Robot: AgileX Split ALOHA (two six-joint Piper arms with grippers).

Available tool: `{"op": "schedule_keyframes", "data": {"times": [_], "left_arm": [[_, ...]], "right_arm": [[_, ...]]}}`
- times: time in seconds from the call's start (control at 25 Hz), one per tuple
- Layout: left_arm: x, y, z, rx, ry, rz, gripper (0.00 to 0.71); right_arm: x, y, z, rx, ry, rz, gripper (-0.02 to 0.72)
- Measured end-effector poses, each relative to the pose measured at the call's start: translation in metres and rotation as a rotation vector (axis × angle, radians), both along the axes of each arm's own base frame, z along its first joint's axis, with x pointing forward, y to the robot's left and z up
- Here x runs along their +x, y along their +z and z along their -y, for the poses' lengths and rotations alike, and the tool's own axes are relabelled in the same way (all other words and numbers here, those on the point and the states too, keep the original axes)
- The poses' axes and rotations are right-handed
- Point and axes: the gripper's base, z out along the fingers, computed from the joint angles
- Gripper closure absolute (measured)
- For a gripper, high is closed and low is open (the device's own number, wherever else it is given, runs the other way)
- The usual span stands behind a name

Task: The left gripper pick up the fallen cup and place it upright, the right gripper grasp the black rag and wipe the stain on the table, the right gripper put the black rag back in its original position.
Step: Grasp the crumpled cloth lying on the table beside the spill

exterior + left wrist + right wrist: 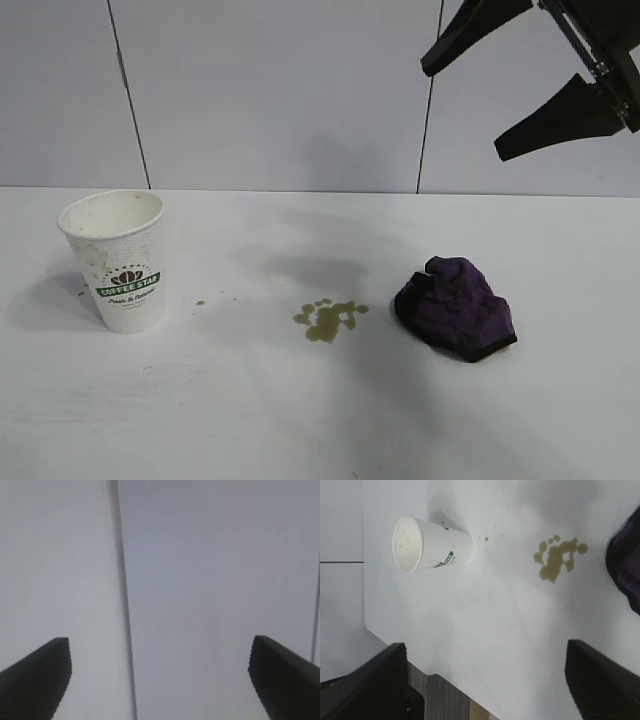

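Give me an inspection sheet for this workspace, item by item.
Surface: wide white table, small olive-brown liquid stain unwiped, stray droplet toward the cup.
Job's things: white paper coffee cup with green logo band upright at the exterior view's left; bunched dark purple, black-edged rag right of the stain, untouched.
Clutter: nothing seen.
Grippers: black right gripper open, empty, high above the rag; black left gripper open, empty, facing the wall.
Cables: nothing seen.
Surroundings: grey panelled wall with dark seams.
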Motion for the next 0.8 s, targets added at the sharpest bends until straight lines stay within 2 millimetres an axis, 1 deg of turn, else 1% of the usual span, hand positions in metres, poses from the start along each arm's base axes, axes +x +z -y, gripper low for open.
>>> {"op": "schedule_keyframes", "data": {"times": [0.12, 0.24, 0.36, 0.48, 0.6, 0.68, 0.8], "left_arm": [[-0.018, -0.021, 0.011, 0.04, -0.12, -0.145, 0.016], [-0.031, -0.04, 0.016, 0.071, -0.256, -0.299, 0.016], [-0.032, -0.059, 0.013, 0.073, -0.341, -0.455, 0.016], [-0.024, -0.08, 0.005, 0.077, -0.374, -0.582, 0.016], [-0.011, -0.104, -0.005, 0.06, -0.349, -0.704, 0.016], [-0.001, -0.12, -0.012, 0.026, -0.292, -0.778, 0.016], [0.013, -0.144, -0.021, -0.08, -0.184, -0.855, 0.016]], "right_arm": [[0.0, 0.0, 0.0, 0.0, 0.0, 0.0, 0.114], [0.0, 0.0, 0.0, 0.0, 0.0, 0.0, 0.114], [0.0, 0.0, 0.0, -0.002, 0.003, 0.003, 0.114], [0.0, 0.0, 0.0, -0.007, 0.004, 0.003, 0.114], [0.0, -0.001, 0.001, -0.018, 0.008, 0.003, 0.114], [-0.001, -0.002, 0.001, -0.026, 0.013, 0.001, 0.114], [-0.001, -0.002, 0.002, -0.038, 0.016, 0.002, 0.114]]}}
